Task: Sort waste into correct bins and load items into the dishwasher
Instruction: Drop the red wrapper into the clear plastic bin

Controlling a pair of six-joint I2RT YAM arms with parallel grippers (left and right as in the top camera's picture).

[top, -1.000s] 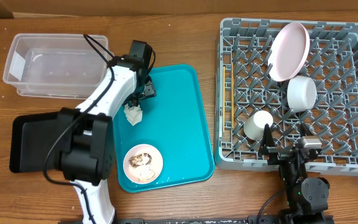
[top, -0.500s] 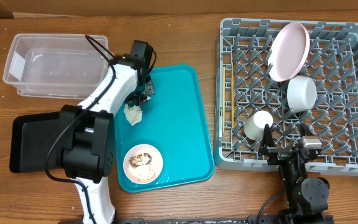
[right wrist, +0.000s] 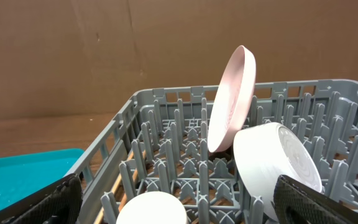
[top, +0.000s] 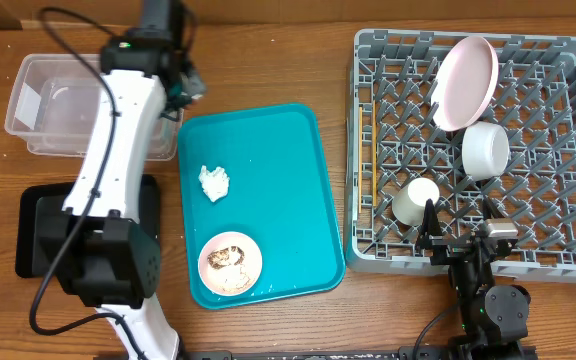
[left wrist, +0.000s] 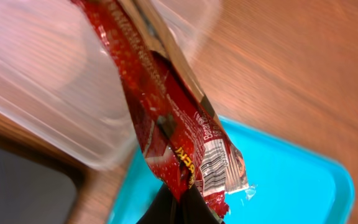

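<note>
One small red crinkled snack wrapper [left wrist: 179, 137] is pinched by its end in your left hand [top: 181, 82], fingers pressed together on it, above the wooden surface [top: 268, 60] at the end of the clear rectangular plastic tub [top: 78, 110] that faces the large teal serving tray [top: 278, 150]. The wrapper's long axis runs straight out from the fingertips, and in the wrist view its far end already crosses the tub's rounded rim. The tub's opening lies to the left of the hand, and you are just about to let go. The shallow black rectangular tray [top: 33, 235] sits nearer the base, under the arm. On the teal tray wait a crumpled white tissue wad [top: 213, 183] and a small pinkish bowl [top: 230, 262] of scraps. Your right hand [top: 458, 228], fingers spread wide and holding nothing, is parked at the near edge of the grey plastic dish rack [top: 368, 40], well away from the tub.
</note>
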